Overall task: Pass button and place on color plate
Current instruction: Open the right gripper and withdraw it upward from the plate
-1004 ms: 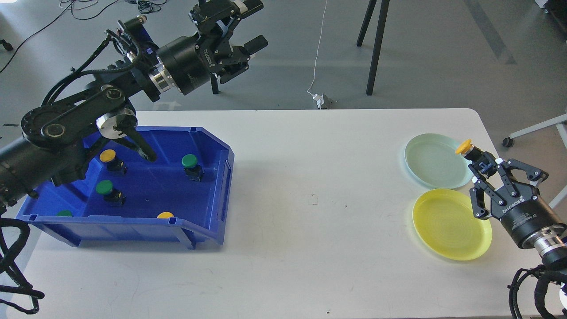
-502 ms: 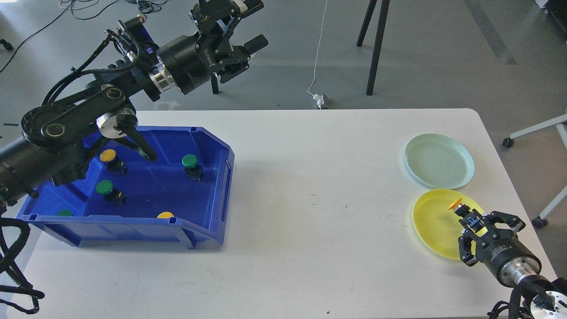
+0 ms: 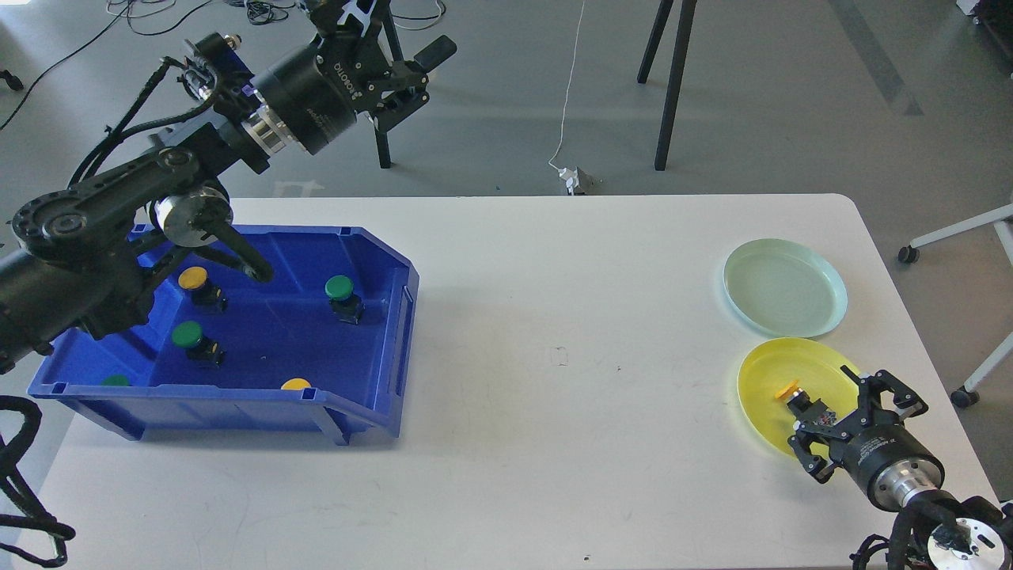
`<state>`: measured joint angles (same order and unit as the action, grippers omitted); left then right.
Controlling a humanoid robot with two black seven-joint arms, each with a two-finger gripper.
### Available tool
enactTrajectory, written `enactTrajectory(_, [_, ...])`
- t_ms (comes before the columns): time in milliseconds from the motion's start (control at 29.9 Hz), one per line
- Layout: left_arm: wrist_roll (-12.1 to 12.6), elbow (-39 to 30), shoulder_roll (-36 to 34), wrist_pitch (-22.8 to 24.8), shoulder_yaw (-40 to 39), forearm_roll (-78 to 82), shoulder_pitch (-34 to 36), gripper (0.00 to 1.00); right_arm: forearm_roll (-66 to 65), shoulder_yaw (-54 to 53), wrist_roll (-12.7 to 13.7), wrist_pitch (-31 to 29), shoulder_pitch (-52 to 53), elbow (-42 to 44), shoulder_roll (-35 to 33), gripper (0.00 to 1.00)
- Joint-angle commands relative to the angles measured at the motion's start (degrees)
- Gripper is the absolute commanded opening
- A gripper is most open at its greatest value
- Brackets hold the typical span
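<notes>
Button (image 3: 794, 393), yellow-capped, lies tilted on the yellow plate (image 3: 772, 372) at the lower right of the frame. Head view: my right gripper (image 3: 831, 416) sits over the plate's near edge with its jaws apart; the button rests between the fingers, and I cannot tell whether either finger touches it. Just above in the frame, the pale green plate (image 3: 783, 286) holds nothing. At the upper left, my left gripper (image 3: 400, 59) hangs above the floor beyond the white table (image 3: 554, 356), jaws apart, nothing in them. The blue bin (image 3: 237, 404) at the left holds yellow-capped (image 3: 192, 279) and green-capped buttons (image 3: 339, 286), some partly hidden by its front wall.
</notes>
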<state>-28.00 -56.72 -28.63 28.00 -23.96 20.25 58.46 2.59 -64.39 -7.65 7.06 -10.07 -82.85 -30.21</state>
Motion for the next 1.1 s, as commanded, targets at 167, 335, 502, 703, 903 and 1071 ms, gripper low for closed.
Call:
enactTrajectory(167, [0.00,-0.32,-0.37,0.00,-0.38,-0.65,0.51,0.88,0.05,-1.61,0.00,-0.20,-0.04,-0.55,-0.64,0.92])
enactTrajectory(335, [0.00,-0.76,-1.25,0.00,-0.47,-0.73,0.77,0.89,0.05,-2.31,0.00,-0.20,0.22,-1.43,-0.64,0.93])
enactTrajectory(502, [0.00,-1.73,-2.22,0.00,-0.56,-1.88,0.86,0.89,0.05,-2.32,0.00,-0.20,0.40,-1.43,-0.64,0.93])
enactTrajectory(703, [0.00,-1.82,-2.39,0.00,-0.82,-2.32,0.86,0.90,0.05,-3.02,0.00,-0.20,0.40,-1.52,-0.72,0.94])
enactTrajectory(903, [0.00,-1.82,-2.75,0.00,-1.70,-2.49,0.77,0.91,0.05,-3.02,0.00,-0.47,0.40,-1.96,-0.72,0.94])
enactTrajectory(1071, [0.00,-1.73,-4.06,0.00,-1.79,-2.84,0.86,0.91,0.05,-3.02,0.00,-0.47,0.40,-2.14,-0.64,0.94])
